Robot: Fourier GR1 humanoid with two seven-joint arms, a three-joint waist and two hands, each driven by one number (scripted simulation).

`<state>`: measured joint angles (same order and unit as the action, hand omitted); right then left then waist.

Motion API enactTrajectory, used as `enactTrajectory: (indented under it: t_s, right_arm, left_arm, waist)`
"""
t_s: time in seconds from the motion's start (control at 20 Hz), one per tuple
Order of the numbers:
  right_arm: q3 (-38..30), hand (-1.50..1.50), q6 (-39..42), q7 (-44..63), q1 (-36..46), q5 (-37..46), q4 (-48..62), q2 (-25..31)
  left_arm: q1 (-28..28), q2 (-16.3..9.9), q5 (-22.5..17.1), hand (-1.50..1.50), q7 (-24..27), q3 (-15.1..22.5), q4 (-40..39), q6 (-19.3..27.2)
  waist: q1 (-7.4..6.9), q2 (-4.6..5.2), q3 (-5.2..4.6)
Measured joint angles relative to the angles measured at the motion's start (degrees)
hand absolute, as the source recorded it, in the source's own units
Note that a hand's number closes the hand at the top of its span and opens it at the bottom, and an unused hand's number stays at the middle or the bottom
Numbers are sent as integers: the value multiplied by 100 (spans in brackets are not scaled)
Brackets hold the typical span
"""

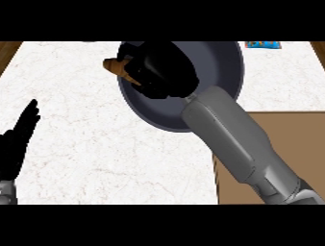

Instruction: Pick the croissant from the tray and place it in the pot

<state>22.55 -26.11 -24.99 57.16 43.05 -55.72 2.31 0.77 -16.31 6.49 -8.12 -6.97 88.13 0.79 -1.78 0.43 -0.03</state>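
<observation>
My right hand (162,67) is over the dark grey pot (226,62) at the back of the counter, fingers curled round the brown croissant (117,67). The croissant sticks out to the left of the hand, over the pot's left rim; most of it is hidden by the fingers. The brown tray (293,153) lies at the right, partly covered by my right forearm, and no food shows on it. My left hand (9,149) rests at the lower left edge, fingers straight and pointing up.
The white marble counter (87,144) spreads between the left hand and the pot. A blue and orange item (265,44) lies at the back right edge. Wooden floor borders show at both sides.
</observation>
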Motion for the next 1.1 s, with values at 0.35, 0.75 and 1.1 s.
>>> enactTrajectory:
  t_s: [0.35,0.75,1.1]
  right_arm:
    - [-124,-150,292,-423,679,-961,1304,-188]
    - [-324,-150,500,-1552,998,-2224,1857,-224]
    - [-971,-150,1608,-2329,790,-3657,1508,-205]
  left_arm:
    - [-18,81,51,0,5,45,59,-4]
    - [45,54,19,0,16,-9,-12,-114]
    - [-82,80,29,0,8,-53,57,-90]
  waist:
    - [-81,17,1]
    - [-126,28,3]
    - [-15,-6,6]
